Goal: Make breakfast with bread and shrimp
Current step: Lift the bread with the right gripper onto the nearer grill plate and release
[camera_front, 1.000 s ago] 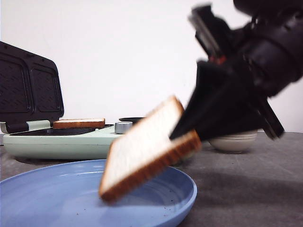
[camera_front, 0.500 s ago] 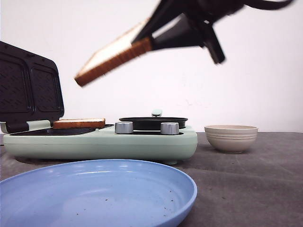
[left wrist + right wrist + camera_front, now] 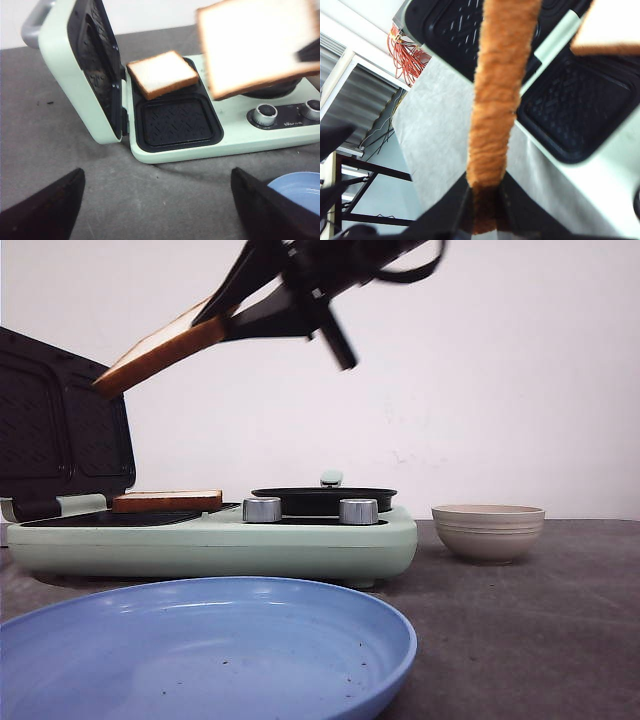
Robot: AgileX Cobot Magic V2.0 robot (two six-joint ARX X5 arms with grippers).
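Bread slice (image 3: 160,353) hangs tilted above the sandwich maker (image 3: 210,540), pinched by its crust in the right hand (image 3: 235,320).

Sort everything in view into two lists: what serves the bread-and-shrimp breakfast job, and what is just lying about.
In use:
held bread slice
right gripper, shut on that slice
bread slice on the sandwich maker
sandwich maker

Lying about:
blue plate
beige bowl
left gripper, open
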